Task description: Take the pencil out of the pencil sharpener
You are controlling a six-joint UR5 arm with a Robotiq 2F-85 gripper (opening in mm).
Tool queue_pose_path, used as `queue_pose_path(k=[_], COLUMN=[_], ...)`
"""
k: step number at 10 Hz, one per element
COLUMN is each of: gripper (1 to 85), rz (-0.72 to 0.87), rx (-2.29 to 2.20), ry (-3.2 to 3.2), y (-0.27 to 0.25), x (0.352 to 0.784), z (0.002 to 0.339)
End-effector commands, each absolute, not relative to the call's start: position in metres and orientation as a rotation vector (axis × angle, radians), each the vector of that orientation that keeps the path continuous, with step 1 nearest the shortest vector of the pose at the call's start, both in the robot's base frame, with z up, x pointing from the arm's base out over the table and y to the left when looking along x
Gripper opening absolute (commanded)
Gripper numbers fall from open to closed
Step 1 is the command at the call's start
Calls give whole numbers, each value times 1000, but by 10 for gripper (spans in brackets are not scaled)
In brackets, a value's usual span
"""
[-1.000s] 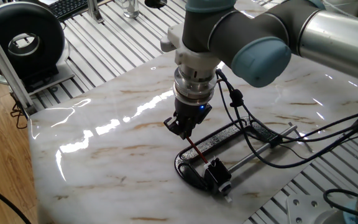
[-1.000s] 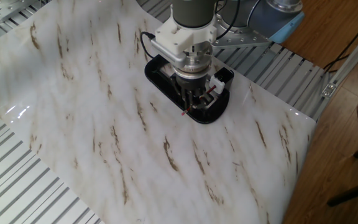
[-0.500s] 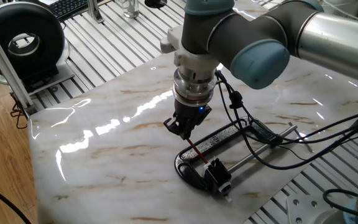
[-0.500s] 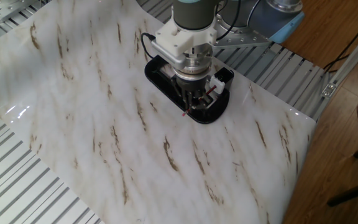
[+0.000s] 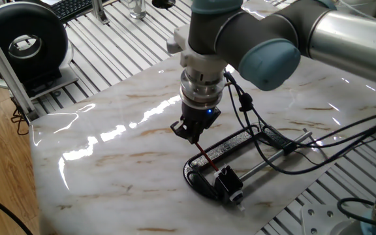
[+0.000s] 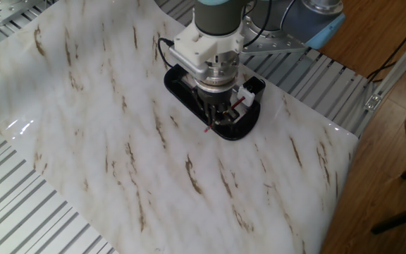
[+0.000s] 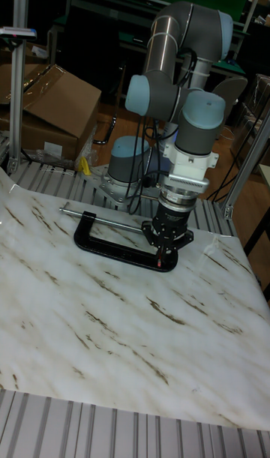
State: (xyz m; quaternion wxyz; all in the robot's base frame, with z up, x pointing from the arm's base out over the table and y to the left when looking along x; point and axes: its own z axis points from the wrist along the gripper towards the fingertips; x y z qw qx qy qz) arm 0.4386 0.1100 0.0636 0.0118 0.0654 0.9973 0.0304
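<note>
the step in hand is the pull itself; the gripper (image 5: 190, 132) sits at the free end of the pencil (image 5: 207, 158), whose other end is in the sharpener (image 5: 227, 182) held in the clamp (image 5: 253, 140) on the table (image 5: 109, 170); jaws look closed narrowly on the pencil's tip, though the grip is partly hidden; next calls for a straight draw along the pencil's line, up and away from the sharpener, without bending it.
</note>
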Motion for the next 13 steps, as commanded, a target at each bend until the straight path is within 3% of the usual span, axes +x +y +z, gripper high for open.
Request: queue_pose_path(k=[1, 9, 13], gripper=[10, 10, 10], rz=[101, -11, -13], rx=[186, -25, -134], ry=[3121, 3125, 3145], y=[111, 82, 57], x=[454, 526, 559], z=[73, 111, 92])
